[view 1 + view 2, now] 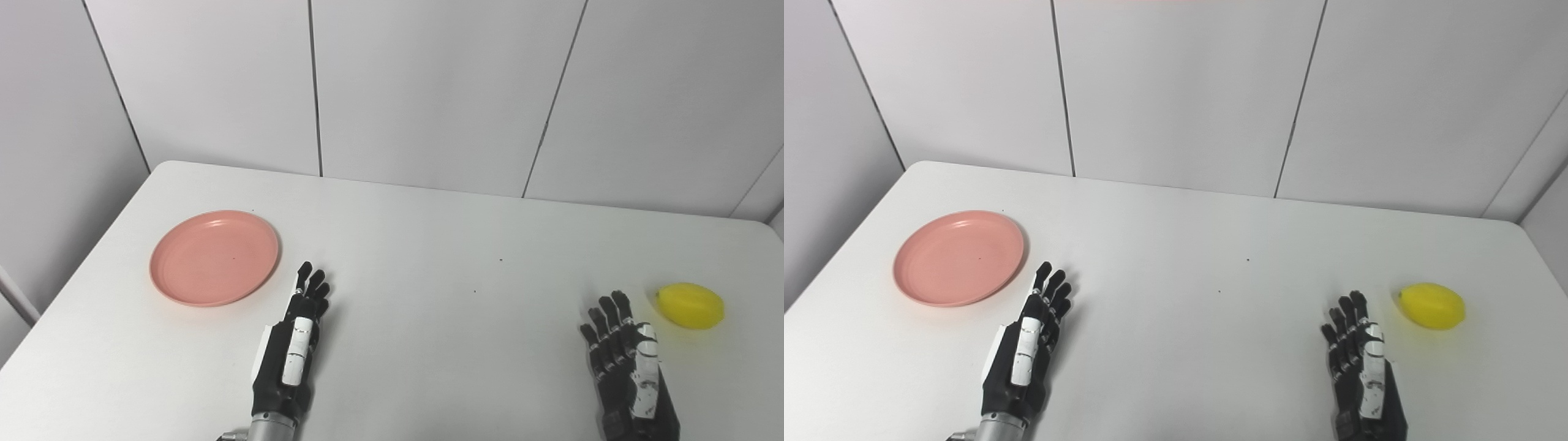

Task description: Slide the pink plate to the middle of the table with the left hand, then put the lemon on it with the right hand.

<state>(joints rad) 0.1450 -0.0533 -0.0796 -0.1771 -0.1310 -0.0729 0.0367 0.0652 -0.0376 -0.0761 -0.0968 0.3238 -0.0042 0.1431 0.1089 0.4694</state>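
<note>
A round pink plate lies flat on the left part of the white table, with nothing on it. My left hand rests just right of and nearer than the plate, fingers stretched out and apart, holding nothing and not touching the plate. A yellow lemon lies on the table at the far right. My right hand sits just left of and nearer than the lemon, fingers extended, holding nothing. There is a small gap between it and the lemon.
Grey wall panels rise directly behind the table's far edge. The table's left edge runs diagonally close past the plate. A few tiny dark specks mark the tabletop near its middle.
</note>
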